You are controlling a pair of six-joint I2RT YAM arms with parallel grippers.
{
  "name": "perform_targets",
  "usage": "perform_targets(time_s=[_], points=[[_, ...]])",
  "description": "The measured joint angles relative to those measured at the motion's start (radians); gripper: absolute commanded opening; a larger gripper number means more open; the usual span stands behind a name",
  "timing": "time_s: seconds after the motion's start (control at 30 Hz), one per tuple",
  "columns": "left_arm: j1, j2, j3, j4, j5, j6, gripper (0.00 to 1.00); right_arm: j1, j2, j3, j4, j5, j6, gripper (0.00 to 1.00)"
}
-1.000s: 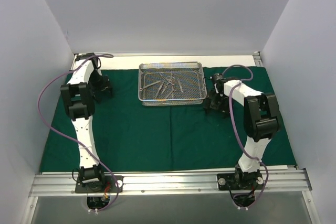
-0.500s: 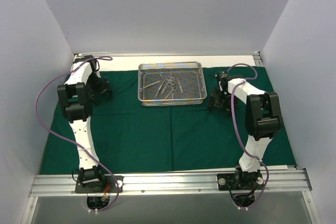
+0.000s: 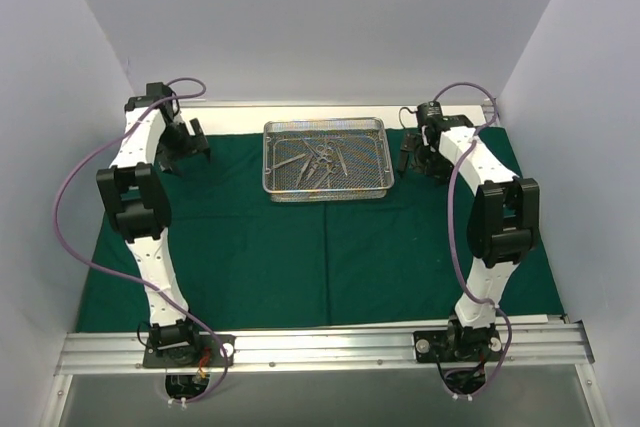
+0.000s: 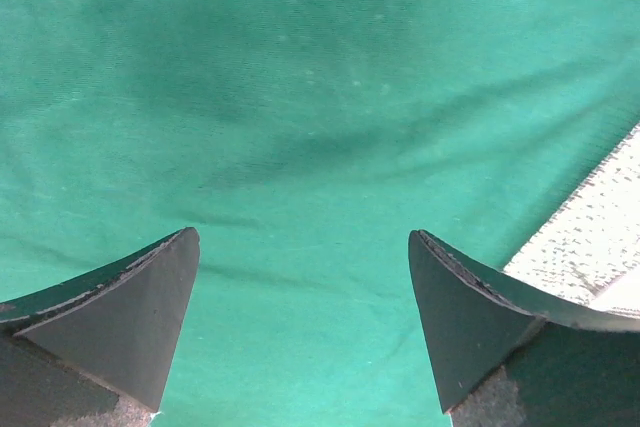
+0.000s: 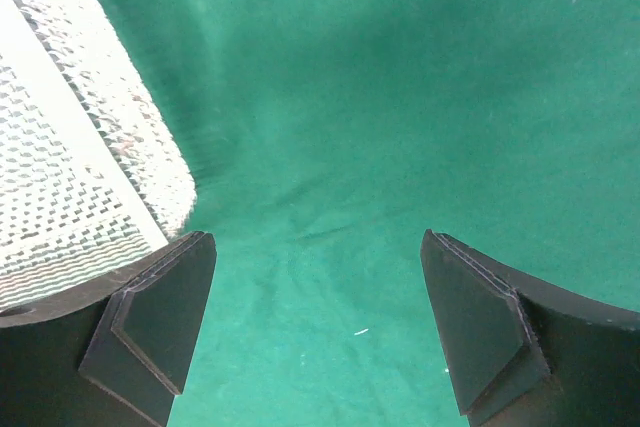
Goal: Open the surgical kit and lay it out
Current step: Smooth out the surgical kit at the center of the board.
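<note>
The dark green cloth drape (image 3: 320, 247) lies spread flat over the table. The silver wire-mesh tray (image 3: 326, 125) stands on it at the back centre, with several slim steel instruments (image 3: 318, 165) inside. My left gripper (image 3: 178, 154) is open and empty over the cloth's back left part; the left wrist view shows bare green cloth (image 4: 300, 147) between its fingers (image 4: 130, 317). My right gripper (image 3: 412, 159) is open and empty just right of the tray. The right wrist view shows cloth (image 5: 400, 97) between its fingers (image 5: 480, 337) and the tray's corner (image 5: 110, 147) at the left.
White walls enclose the table on the left, back and right. A metal rail (image 3: 320, 345) runs along the near edge with both arm bases on it. A light strip of the tray shows beside the cloth in the left wrist view.
Both grippers have moved toward the back of the table, staying open. The left one went up the cloth's left side, the right one moved up beside the tray's right end.
</note>
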Motion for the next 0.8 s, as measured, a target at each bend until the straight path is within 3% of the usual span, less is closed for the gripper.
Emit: perform_targets(time_s=[0.13, 0.37, 0.53, 0.57, 0.8], points=[[-0.009, -0.030, -0.031, 0.031, 0.029, 0.000, 0.98, 0.001, 0.000, 0.054, -0.014, -0.006, -0.002, 0.86], [-0.055, -0.146, -0.160, 0.111, 0.111, -0.003, 0.94, 0.002, 0.000, 0.068, -0.013, -0.027, -0.007, 0.85], [-0.109, -0.166, -0.133, 0.134, 0.132, -0.005, 0.95, -0.005, 0.000, 0.054, 0.001, -0.032, 0.007, 0.72], [-0.115, -0.164, -0.126, 0.127, 0.129, -0.007, 1.00, -0.011, 0.000, 0.043, 0.007, -0.033, 0.012, 0.72], [-0.114, -0.049, -0.017, 0.037, 0.037, -0.014, 1.00, -0.045, 0.036, 0.000, 0.029, -0.027, 0.004, 0.75]])
